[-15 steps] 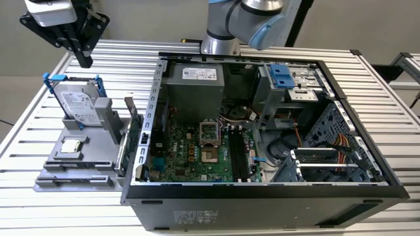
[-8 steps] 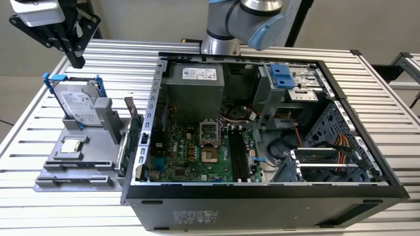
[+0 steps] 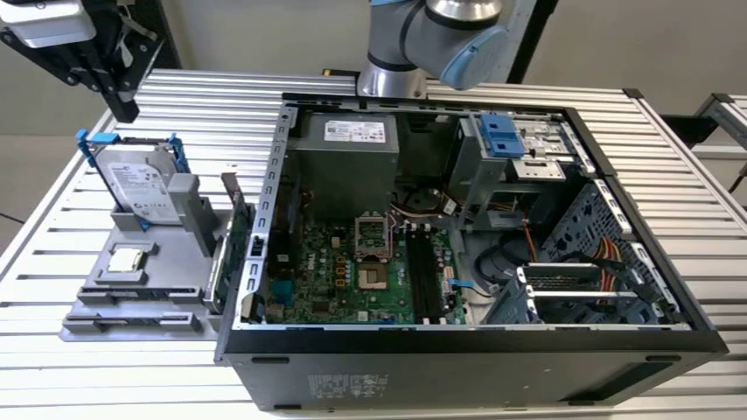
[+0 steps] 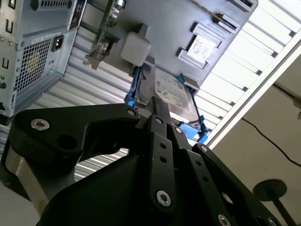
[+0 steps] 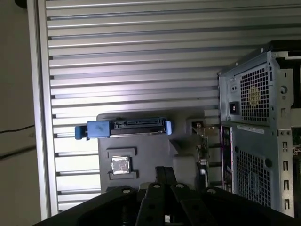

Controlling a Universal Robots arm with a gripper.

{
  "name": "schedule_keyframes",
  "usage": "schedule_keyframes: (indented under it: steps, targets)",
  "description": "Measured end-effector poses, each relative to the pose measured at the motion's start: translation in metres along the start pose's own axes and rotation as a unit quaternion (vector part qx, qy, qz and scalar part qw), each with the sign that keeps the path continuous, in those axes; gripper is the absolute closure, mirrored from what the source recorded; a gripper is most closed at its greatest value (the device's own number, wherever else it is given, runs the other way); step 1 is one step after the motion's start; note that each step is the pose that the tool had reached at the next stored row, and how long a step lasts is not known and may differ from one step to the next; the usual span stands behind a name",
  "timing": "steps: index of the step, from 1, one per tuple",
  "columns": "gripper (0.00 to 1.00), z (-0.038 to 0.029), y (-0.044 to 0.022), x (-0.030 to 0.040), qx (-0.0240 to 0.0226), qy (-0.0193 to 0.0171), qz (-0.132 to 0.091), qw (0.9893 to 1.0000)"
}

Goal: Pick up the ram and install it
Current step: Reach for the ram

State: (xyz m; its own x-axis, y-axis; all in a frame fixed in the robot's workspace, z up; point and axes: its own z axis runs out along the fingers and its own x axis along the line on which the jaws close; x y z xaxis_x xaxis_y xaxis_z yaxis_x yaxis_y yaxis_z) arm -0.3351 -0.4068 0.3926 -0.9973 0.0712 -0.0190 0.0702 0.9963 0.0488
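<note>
My black gripper (image 3: 124,110) hangs high over the table's far left corner in the exterior view, well above and behind the grey holder tray (image 3: 117,302). Its fingers (image 5: 164,170) lie together with nothing between them, so it is shut and empty. The ram seems to be the thin stick in the long, low holders at the tray's front; I cannot make it out clearly. The open computer case (image 3: 467,341) shows the motherboard (image 3: 338,280) and its long black slots (image 3: 422,280).
On the tray stand a hard drive in a blue bracket (image 3: 140,179) and a square processor chip (image 3: 126,259). In the first wrist view the drive (image 5: 127,128) and the chip (image 5: 121,165) lie beyond the fingers, with the case's rear panel (image 5: 256,127) beside them. The slatted metal table (image 3: 210,96) ends nearby.
</note>
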Motion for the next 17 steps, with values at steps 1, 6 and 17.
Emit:
schedule_keyframes:
  steps: [1,6,17]
  targets:
    - [1.0,-0.0001,-0.0004,0.0013,0.0,0.0,0.0,1.0]
    - [1.0,-0.0003,-0.0026,0.0058,0.0,0.0,0.0,1.0]
    - [1.0,-0.0006,-0.0065,0.0129,0.0,0.0,0.0,1.0]
